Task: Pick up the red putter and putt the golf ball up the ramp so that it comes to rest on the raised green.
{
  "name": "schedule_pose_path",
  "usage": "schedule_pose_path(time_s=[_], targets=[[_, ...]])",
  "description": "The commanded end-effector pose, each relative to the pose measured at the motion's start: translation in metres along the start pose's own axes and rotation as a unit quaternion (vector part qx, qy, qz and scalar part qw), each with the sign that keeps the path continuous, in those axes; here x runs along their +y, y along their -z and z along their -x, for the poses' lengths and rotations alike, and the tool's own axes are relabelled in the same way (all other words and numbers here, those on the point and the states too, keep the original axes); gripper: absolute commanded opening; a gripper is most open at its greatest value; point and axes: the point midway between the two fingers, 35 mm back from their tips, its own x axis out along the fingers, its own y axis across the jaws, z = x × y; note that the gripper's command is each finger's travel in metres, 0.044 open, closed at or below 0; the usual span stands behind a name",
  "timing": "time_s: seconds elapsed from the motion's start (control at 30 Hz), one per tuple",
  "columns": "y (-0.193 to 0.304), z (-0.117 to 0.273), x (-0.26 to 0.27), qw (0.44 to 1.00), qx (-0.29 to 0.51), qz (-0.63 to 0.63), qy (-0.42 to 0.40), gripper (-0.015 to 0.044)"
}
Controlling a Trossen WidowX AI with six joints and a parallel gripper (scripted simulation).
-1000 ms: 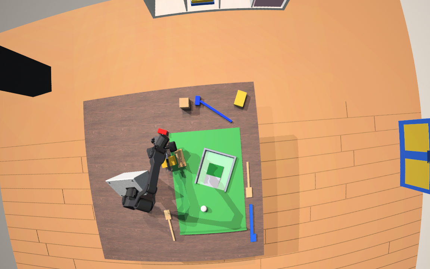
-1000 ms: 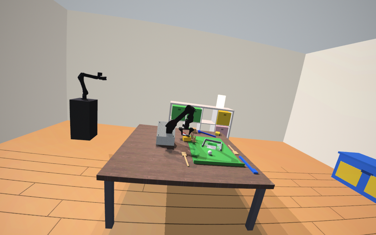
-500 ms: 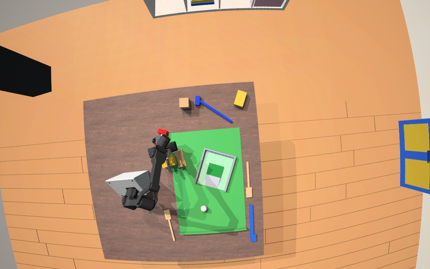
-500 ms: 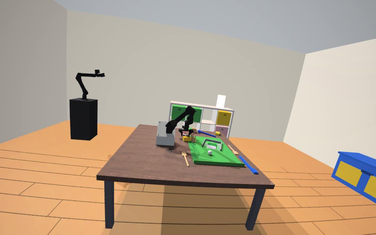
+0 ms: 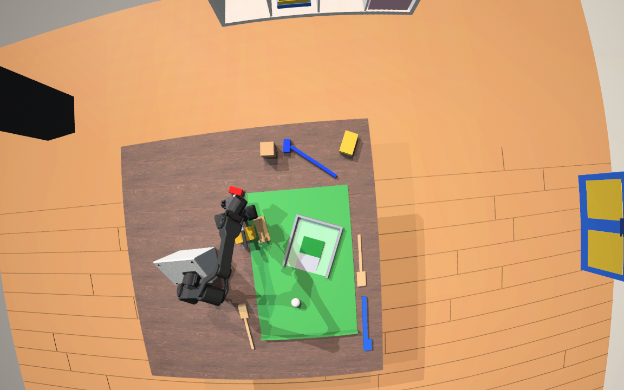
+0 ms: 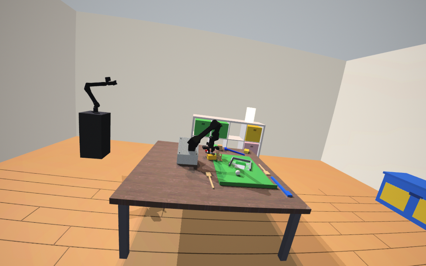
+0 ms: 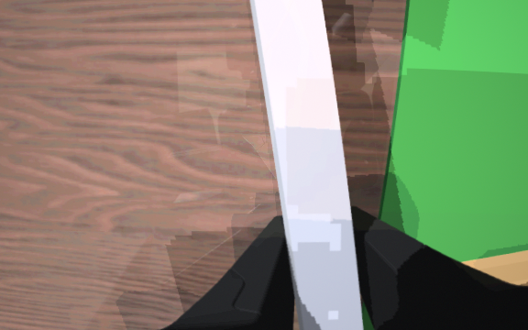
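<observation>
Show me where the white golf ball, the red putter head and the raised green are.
White golf ball [image 5: 295,301]: top view, centre of the ball.
Red putter head [image 5: 235,190]: top view, top face of the red block.
Raised green [image 5: 312,246]: top view, dark green square inside the grey frame.
</observation>
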Motion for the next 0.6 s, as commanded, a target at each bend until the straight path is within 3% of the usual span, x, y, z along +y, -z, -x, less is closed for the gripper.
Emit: schedule_pose_path(time_s=[0.0,0.27,0.57], targets=[[0.0,0.0,0.0,1.0,0.0,0.0,0.0,0.0046],[-0.002,0.014,-0.002,1.0,-0.001,0.0,0.0,0.0],[-0.006,0.094,-0.001,1.0,-0.002,0.001,-0.001,0.0]])
